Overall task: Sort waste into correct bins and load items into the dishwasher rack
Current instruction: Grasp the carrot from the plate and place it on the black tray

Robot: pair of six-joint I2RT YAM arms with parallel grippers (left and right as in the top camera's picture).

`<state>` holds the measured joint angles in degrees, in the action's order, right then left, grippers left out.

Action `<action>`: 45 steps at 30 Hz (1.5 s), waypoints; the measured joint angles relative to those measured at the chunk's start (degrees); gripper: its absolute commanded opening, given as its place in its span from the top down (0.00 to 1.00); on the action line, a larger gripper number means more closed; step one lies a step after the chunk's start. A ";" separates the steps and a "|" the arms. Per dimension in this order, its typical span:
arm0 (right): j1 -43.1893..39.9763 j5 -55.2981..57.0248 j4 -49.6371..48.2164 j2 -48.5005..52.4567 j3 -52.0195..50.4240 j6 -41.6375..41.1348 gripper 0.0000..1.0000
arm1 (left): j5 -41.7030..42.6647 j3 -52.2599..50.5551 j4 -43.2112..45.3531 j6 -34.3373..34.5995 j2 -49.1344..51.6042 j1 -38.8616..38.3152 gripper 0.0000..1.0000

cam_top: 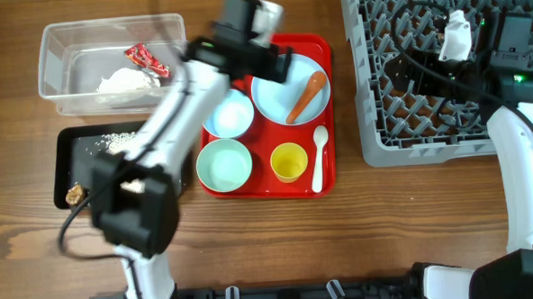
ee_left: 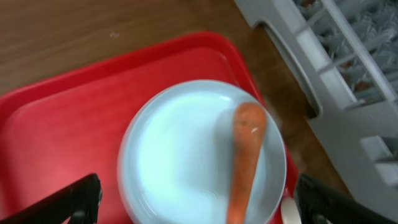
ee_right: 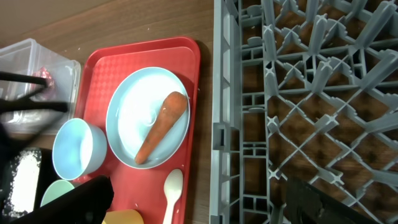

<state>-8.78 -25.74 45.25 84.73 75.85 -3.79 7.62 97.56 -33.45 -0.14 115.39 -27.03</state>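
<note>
Hovering above the plate [ee_left: 174,155], the left gripper [ee_left: 198,193] spreads wide, likely to straddle the carrot [ee_left: 249,149] on the plate's right side. The right gripper [ee_right: 199,193], equally wide and empty, hangs over the rack [ee_right: 311,93] beside the plate.

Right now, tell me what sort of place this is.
Probably a dish-clearing station set up on a wooden table, like a canteen return point: a red serving tray carrying a light blue plate, a grey dishwasher rack beside it, and a clear tub and black tray holding waste.
</note>
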 measured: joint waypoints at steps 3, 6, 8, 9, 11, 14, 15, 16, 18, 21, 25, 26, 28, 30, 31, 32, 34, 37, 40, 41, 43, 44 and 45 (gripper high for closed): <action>0.00 0.02 0.04 0.00 0.00 0.00 0.09 | -2.27 0.00 6.51 -1.22 9.94 -6.01 0.01; 0.00 0.02 0.13 0.00 0.00 0.00 0.09 | -3.28 -0.24 9.38 -2.97 12.81 -7.61 0.03; 0.00 0.02 0.13 0.00 0.00 0.00 0.09 | -3.96 -0.22 11.02 -4.13 13.11 -8.46 0.07; 0.00 0.00 0.15 0.00 0.00 0.00 0.09 | -4.13 -0.22 10.99 -4.31 13.38 -8.55 0.10; 0.00 0.00 0.13 0.00 0.00 0.00 0.09 | -4.66 -0.22 10.91 -5.01 14.73 -8.44 0.25; 0.00 0.00 0.15 0.00 0.00 0.00 0.09 | -4.79 -0.22 10.75 -5.22 15.69 -8.17 0.51; 0.00 0.02 0.17 0.00 0.00 0.00 0.09 | -4.79 -0.22 10.75 -5.42 15.89 -8.17 0.64; 0.00 0.02 0.26 0.00 0.00 0.00 0.09 | -4.66 -0.22 10.75 -5.68 16.15 -8.17 0.73; 0.00 0.02 0.46 0.00 0.00 0.00 0.09 | -5.07 -0.13 11.15 -5.84 16.83 -8.17 0.89; 0.00 0.02 0.50 0.00 0.00 0.00 0.09 | -5.27 0.02 11.23 -5.81 16.85 -8.17 0.96; 0.00 0.02 0.57 0.00 0.00 0.00 0.09 | -5.25 0.24 10.10 -5.60 16.68 -8.17 0.96; 0.00 0.02 0.55 0.00 0.00 0.00 0.09 | -5.40 0.22 8.00 -5.11 15.98 -8.17 0.96; 0.00 0.07 0.52 0.00 0.00 0.00 0.09 | -6.75 0.20 3.80 -3.06 13.07 -8.11 0.96; 0.00 0.07 0.52 0.00 0.00 0.00 0.09 | -8.28 -0.22 -0.33 -1.20 6.51 -7.37 0.96; 0.00 0.07 0.57 0.00 0.00 0.00 0.09 | -8.70 -0.22 -1.40 -0.72 2.71 -6.71 0.96; 0.00 0.07 0.59 0.00 0.00 0.00 0.09 | -9.51 -0.17 -3.91 0.63 -6.67 -4.74 0.96; 0.00 0.07 0.66 0.00 0.00 0.00 0.09 | -9.92 0.85 -12.11 2.80 -14.84 -2.14 0.96; 0.00 0.09 0.68 0.00 0.00 0.00 0.07 | -10.62 0.76 -29.24 7.82 -24.20 3.63 0.96; 0.00 0.13 0.61 0.00 0.00 0.00 0.07 | -11.06 0.70 -45.83 13.94 -30.25 12.59 0.96; 0.00 0.13 0.72 0.00 0.00 0.00 0.07 | -11.23 0.66 -48.72 15.04 -30.82 15.04 0.96; 0.00 0.24 0.76 0.00 0.00 0.00 0.06 | -11.23 0.31 -51.25 16.94 -30.86 18.56 0.96; 0.00 0.24 0.76 0.00 0.00 0.00 0.06 | -11.21 -1.14 -52.19 18.82 -30.86 21.42 0.96; 0.00 0.24 0.76 0.00 0.00 0.00 0.06 | -11.21 -3.19 -51.93 20.17 -30.93 23.26 0.96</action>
<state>-8.78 -25.50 46.02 84.73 75.85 -3.79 -3.60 94.37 -85.38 20.03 84.47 -3.77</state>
